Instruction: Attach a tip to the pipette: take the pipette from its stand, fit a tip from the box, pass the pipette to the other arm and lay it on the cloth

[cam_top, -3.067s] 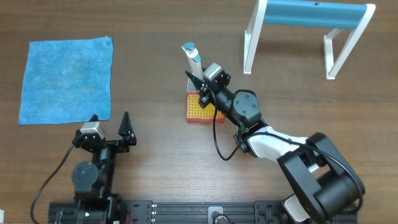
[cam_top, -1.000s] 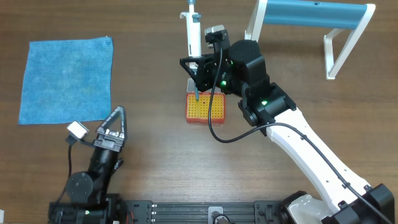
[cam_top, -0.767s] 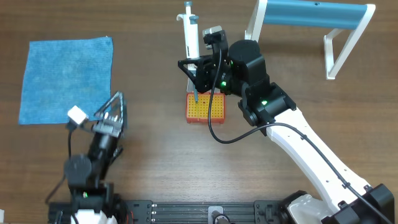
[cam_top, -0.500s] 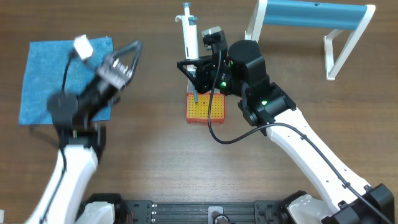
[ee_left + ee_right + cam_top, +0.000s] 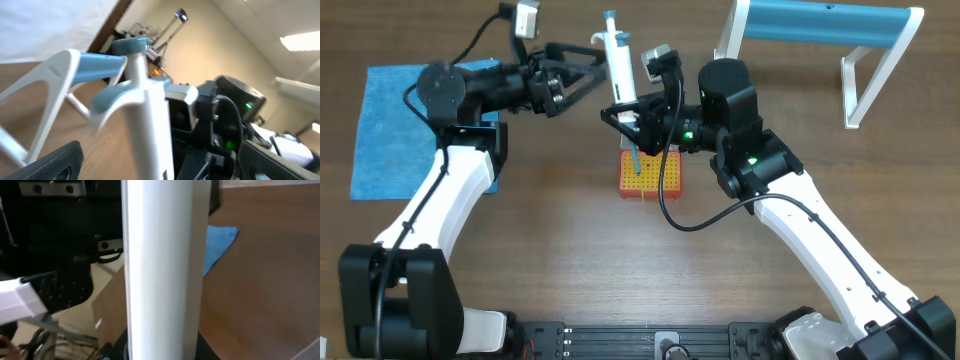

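1. The right hand is pinching the pipette low on its white barrel and holding it at a tilt, lower end just above the orange tip box on the desk.
2. The left hand is spread wide, one finger on each side of the upper barrel. From its wrist view neither finger looks to be touching.
3. First risk is an off-centre close. If one finger lands first, it levers the pipette sideways in the right hand's pinch, and the thin lower end swings into the box.
4. I cannot tell whether a tip is properly seated. A loose one could drop off with that knock.
5. The barrel is smooth and round. If the left hand closes on the curved white hook near the top instead of the straight barrel, it could skid off.
6. Timing matters too. If the right hand lets go before the left is firm, the pipette falls onto the box.
7. The two hands are close together, so a wrist or cable could clip the other arm.
8. The blue cloth lies well off to the left. A slack grip on the way over could tilt the pipette or drop it short.
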